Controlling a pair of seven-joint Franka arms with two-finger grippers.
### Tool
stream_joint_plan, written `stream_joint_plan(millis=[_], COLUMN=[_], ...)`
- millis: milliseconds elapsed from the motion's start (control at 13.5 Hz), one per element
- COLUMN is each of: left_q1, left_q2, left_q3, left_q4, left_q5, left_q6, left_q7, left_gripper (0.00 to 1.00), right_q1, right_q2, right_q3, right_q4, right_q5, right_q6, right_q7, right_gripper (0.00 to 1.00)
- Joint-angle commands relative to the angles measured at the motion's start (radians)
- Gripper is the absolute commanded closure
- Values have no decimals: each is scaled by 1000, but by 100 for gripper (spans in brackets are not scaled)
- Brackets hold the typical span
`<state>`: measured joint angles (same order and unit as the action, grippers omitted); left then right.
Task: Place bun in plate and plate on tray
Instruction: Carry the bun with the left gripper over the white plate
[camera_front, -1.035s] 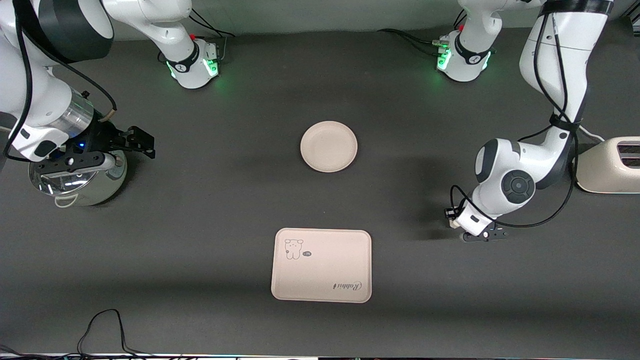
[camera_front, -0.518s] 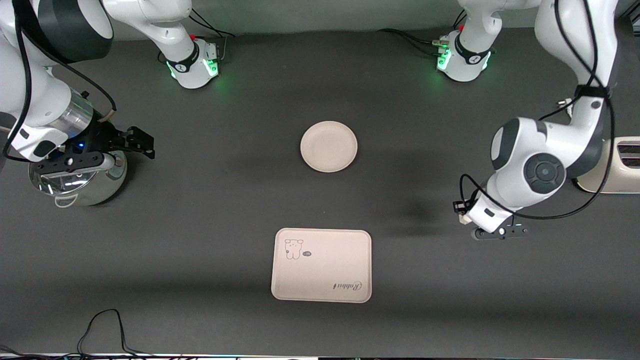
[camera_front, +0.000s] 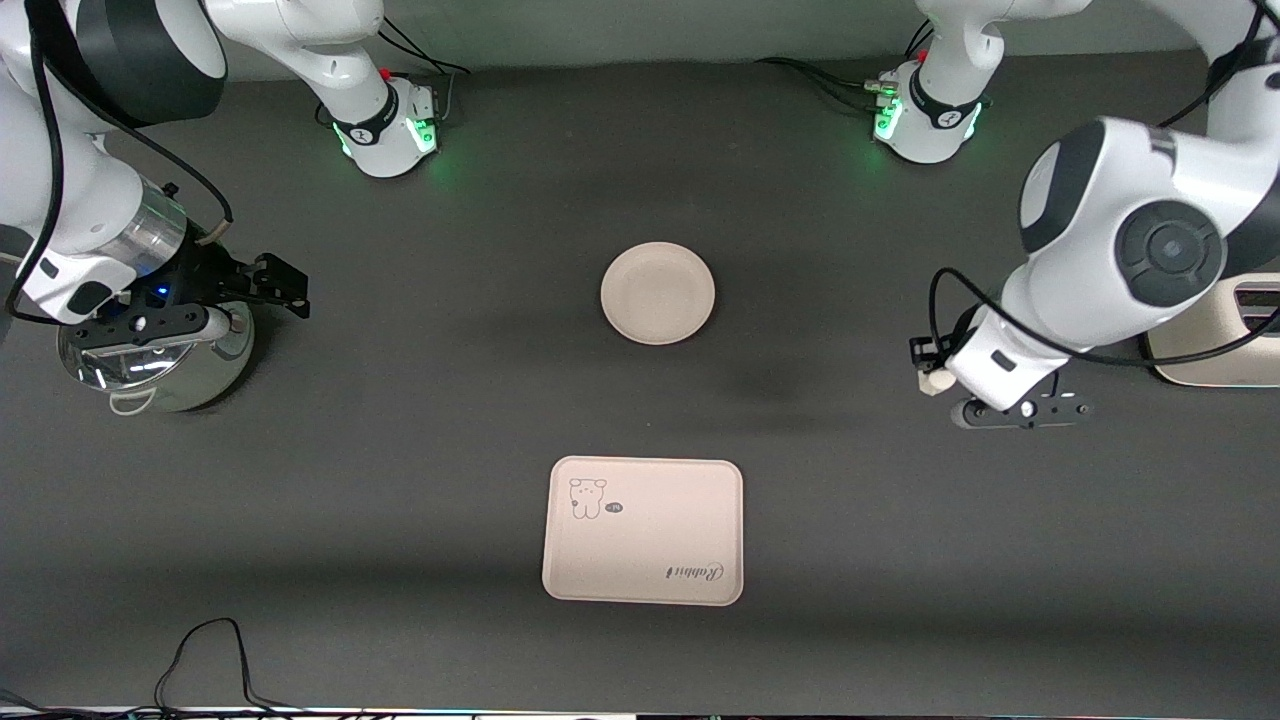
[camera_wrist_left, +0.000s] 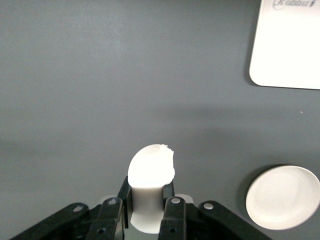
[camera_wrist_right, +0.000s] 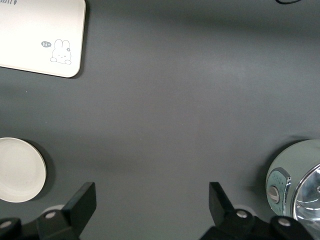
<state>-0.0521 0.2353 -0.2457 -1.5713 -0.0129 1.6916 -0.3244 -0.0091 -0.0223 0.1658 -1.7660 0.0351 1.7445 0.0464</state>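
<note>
Right tool (camera_front: 262, 283) spread wide, idle above kettle (camera_front: 150, 365); plate (camera_front: 658, 293) bare mid-worktop, tray (camera_front: 643, 531) nearer camera; left tool (camera_wrist_left: 149, 207) clenched on bun (camera_wrist_left: 151, 165), airborne over worktop (camera_front: 850, 550); step: carrying bun; next: lowering onto plate, releasing

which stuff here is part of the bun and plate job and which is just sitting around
Job: bun held in the left gripper; plate mid-table; tray, nearer the front camera than the plate.

Lying about: kettle under the waiting, open right gripper; toaster at the left arm's end.
</note>
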Motion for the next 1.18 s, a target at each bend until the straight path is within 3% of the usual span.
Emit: stream_joint_plan(millis=[0, 296, 518, 1109], left_q1=[-6, -12, -64, -334], left_q2=[-8, 27, 62, 197], left_q3=[-45, -197, -268, -280], left_q4=[27, 25, 20, -15], left_q5=[-16, -7, 1, 83], left_q6=[-35, 19, 89, 258], left_q7=[-42, -269, -424, -723], left_gripper=[72, 72, 71, 72], right_q1=[3, 3, 3, 3], right_q2=[1, 1, -1, 2], right_q3=[-3, -3, -3, -5], right_q4=[2, 2, -3, -4], right_q5=[6, 6, 6, 35], right_q6=[3, 6, 18, 20], right_q7=[4, 4, 4, 3], right_gripper=[0, 0, 0, 0])
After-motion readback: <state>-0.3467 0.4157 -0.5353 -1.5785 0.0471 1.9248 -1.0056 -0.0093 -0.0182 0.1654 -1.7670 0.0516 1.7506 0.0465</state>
